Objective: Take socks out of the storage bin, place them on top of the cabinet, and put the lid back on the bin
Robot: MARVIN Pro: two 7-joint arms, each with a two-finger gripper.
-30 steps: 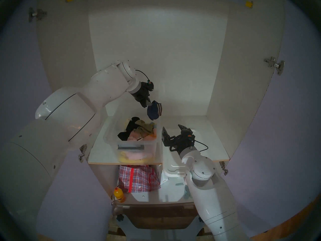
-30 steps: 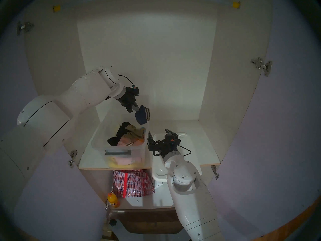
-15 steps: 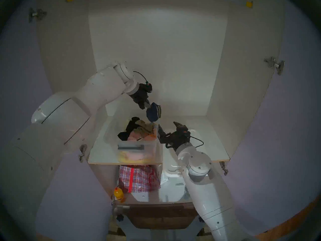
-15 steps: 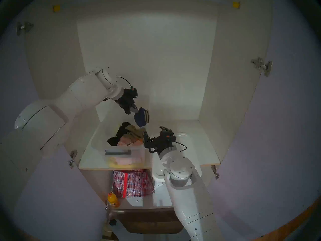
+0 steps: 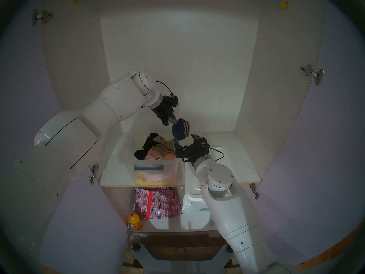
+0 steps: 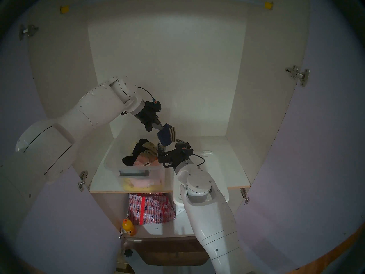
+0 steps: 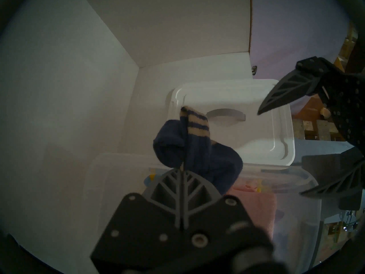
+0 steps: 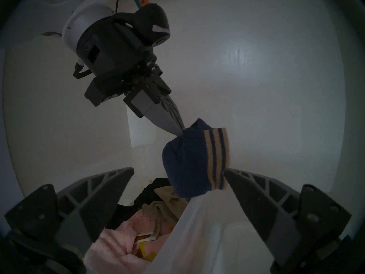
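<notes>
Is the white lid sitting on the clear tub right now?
No, the lid lies flat on the shelf beside the open storage bin.

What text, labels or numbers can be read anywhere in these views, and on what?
None can be read.
Orange bottle: a dark label and a small tag on its cap, both too small and blurred to read.
White packet beneath the lid: faint print, too small to read.
Navy sock: pale stripes only, no lettering.
Storage bin and checked bag: no text visible.
</notes>
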